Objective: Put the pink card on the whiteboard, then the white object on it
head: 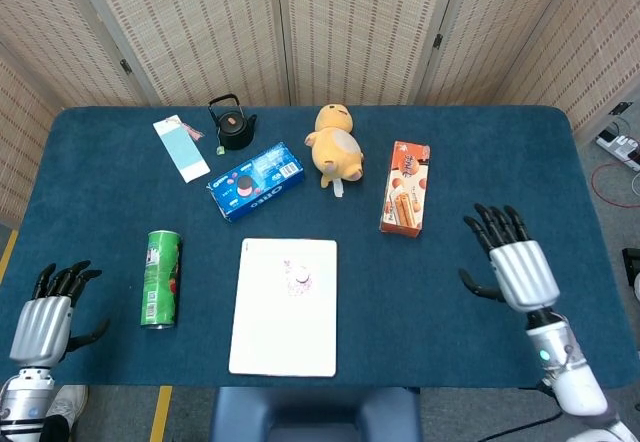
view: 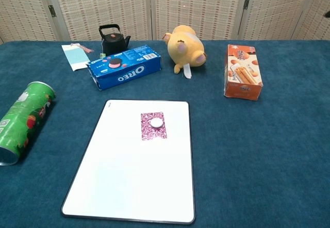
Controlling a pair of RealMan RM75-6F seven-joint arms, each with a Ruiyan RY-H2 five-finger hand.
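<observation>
The blue box (view: 127,66) reads "OREO" upside down.

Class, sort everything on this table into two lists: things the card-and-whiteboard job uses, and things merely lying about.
Belongs to the job:
whiteboard
pink card, lying on the whiteboard
white object, sitting on the pink card

Just lying about:
green can, on its side
Oreo box
black teapot
yellow plush toy
orange snack box
blue card

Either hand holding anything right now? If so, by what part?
Nothing is held. The left hand and right hand are both empty, fingers spread; the white object sits on the pink card.
</observation>
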